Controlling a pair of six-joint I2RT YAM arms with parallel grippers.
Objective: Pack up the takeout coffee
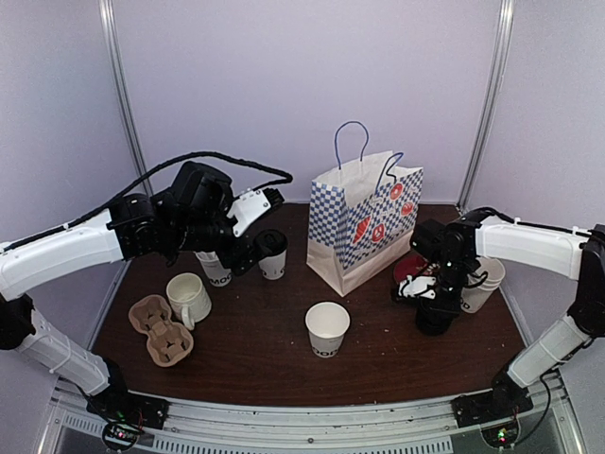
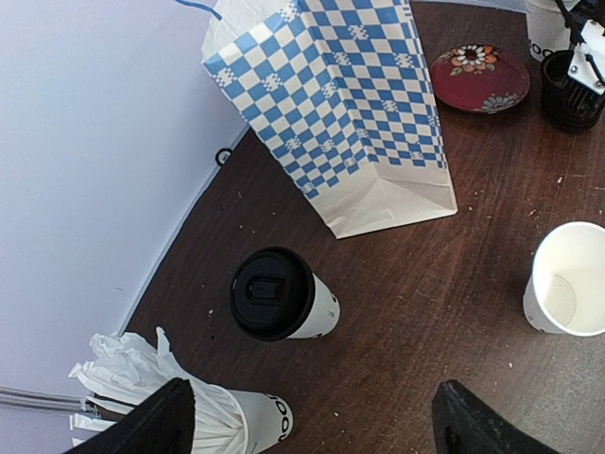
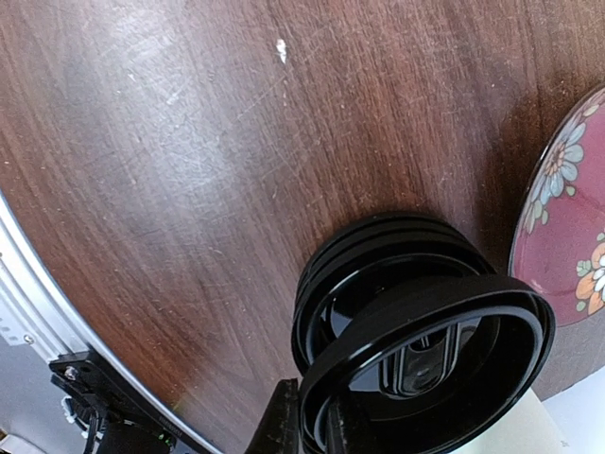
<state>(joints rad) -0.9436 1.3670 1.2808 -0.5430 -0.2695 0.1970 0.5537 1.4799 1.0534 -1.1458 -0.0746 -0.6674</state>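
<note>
The lidded paper cup, white and smooth under a glossy round black cap, stands on the scuffed dark wooden desk just ahead of our left pincer, whose fingers are spread wide. Only the right wrist view shows us our right pincer pinching the rim of a tilted black plastic lid, directly over the ribbed lid stack.

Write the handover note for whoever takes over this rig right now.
Left gripper: open, empty, near the lidded cup.
Right gripper: shut on a black lid, tilted at the lid stack.
Open cup stands mid-table, unlidded; bag upright behind it.
Done: one cup lidded.
Left: lid the open cup, pack both.
</note>
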